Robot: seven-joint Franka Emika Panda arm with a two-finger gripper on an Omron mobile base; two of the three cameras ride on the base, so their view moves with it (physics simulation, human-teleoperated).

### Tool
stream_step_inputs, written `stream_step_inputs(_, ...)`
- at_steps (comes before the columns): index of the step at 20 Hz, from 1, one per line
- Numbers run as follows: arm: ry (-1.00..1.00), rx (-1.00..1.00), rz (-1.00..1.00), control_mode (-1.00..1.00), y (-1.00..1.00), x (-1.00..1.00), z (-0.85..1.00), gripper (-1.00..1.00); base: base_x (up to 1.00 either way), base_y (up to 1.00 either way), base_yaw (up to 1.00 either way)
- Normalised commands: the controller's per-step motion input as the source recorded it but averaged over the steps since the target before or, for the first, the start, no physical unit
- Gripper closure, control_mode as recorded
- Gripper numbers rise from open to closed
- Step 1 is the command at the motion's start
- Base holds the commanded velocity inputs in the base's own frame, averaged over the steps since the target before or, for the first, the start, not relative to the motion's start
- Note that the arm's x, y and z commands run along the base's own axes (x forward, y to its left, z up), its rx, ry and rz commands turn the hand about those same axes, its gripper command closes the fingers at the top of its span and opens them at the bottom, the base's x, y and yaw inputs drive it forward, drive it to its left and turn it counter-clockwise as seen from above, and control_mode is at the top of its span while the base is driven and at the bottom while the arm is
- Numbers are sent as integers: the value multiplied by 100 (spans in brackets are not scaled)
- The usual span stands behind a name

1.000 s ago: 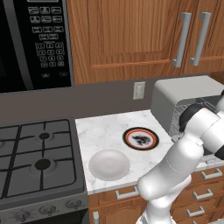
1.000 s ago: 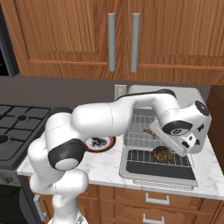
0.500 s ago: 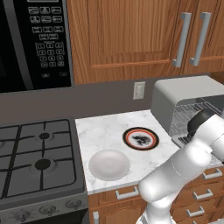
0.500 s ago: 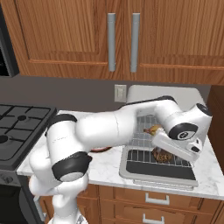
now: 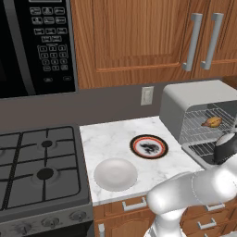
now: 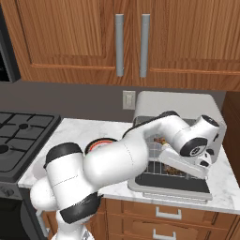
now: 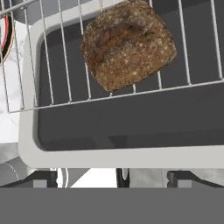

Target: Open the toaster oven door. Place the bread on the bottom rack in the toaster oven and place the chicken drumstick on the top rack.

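Now bread [image 7: 127, 43] on bottom rack [image 7: 65, 78], beyond open, empty jaws.

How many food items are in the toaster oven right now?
2: the chicken drumstick on the top rack, and the bread on the bottom rack. The arm may hide others.

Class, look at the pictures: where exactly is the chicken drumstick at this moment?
In the left base view, the chicken drumstick lies on the top rack inside the open toaster oven, at the right end of the counter, right of the round plate.
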Motion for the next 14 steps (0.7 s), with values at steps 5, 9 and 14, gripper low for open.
stream_step_inputs(5,-2,-15,-6,-100,30,-21,-21,-100,0,0,0)
stream_step_inputs(9,0,-13,-6,-100,27,-14,-24,-100,0,0,0)
stream_step_inputs(14,-1,-4,0,-100,3,-1,-19,-100,0,0,0)
